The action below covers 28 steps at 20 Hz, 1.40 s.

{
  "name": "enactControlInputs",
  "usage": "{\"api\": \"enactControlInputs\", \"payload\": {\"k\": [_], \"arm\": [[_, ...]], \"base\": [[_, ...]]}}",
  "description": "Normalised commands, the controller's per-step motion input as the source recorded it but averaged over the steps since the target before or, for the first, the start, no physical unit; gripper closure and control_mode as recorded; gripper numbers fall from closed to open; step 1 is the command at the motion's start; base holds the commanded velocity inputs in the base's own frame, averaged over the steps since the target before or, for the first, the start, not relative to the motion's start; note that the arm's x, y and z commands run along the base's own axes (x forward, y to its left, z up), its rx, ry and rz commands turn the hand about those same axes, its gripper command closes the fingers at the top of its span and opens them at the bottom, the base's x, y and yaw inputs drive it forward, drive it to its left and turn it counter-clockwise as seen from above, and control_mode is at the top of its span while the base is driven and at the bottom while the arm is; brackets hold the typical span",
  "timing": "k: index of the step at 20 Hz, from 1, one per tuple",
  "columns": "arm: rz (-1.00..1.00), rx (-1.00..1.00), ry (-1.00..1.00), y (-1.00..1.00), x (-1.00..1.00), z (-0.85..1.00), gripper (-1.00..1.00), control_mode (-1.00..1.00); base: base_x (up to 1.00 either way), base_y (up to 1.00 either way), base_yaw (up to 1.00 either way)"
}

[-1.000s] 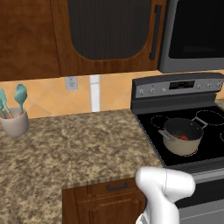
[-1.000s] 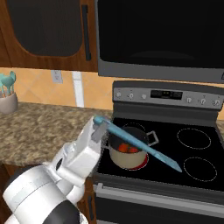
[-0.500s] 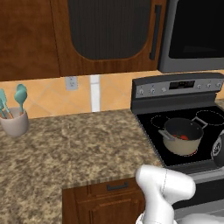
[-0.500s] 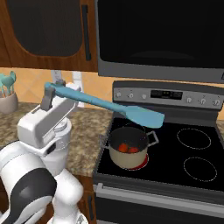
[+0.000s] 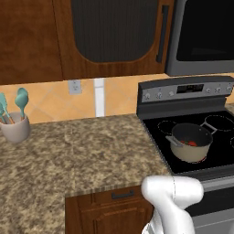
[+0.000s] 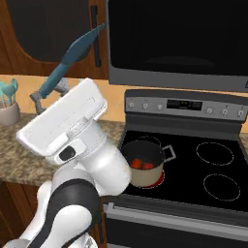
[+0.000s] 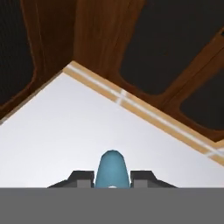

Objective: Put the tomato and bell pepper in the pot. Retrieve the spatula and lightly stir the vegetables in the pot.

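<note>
My gripper (image 6: pixel 48 93) is shut on the handle end of the light-blue spatula (image 6: pixel 77 51), high above the counter to the left of the stove. The spatula slants up and to the right, its head in front of the upper cabinet door. In the hand view the spatula (image 7: pixel 113 168) stands between my two dark fingertips (image 7: pixel 81 178), against ceiling and cabinets. The cream pot (image 6: pixel 145 175) sits on the front left burner, well below the spatula. Inside it lie two small red pieces (image 6: pixel 137 163), the tomato and bell pepper, too small to tell apart. From the left, the pot (image 5: pixel 192 151) shows the same red contents.
A white cup of teal spoons (image 5: pixel 14 127) stands at the far left of the granite counter (image 5: pixel 82 155). The black stove top (image 6: pixel 218 164) has other burners to the right of the pot. A microwave (image 6: pixel 179 43) hangs above the stove, with wooden cabinets beside it.
The arm has swung the spatula from lying low over the pot to level above it, and now up and to the left, pointing at the cabinets. The pot has not moved.
</note>
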Motion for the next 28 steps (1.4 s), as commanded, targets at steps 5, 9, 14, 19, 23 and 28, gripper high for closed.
{"api": "enactControlInputs", "payload": {"k": [5, 9, 14, 19, 23, 28], "arm": [[-0.67, -0.79, -0.04, -0.16, -0.04, -0.37, 1.0, -1.0], [-0.73, -0.64, 0.0, 0.0, 0.21, -0.66, 1.0, -1.0], [-0.65, -0.36, 0.03, 0.38, 0.84, -0.82, 1.0, -1.0], [-0.13, -0.15, -0.1, 0.31, 0.73, -0.2, 1.0, -1.0], [-0.14, -0.68, -0.37, 0.1, 0.33, -0.12, 1.0, -1.0], [-0.11, -0.65, -0.53, 0.0, 0.11, -0.11, 1.0, -1.0]], "base": [[0.0, 0.0, 0.0], [0.0, 0.0, 0.0], [0.0, 0.0, 0.0], [0.0, 0.0, 0.0], [0.0, 0.0, 0.0], [0.0, 0.0, 0.0]]}}
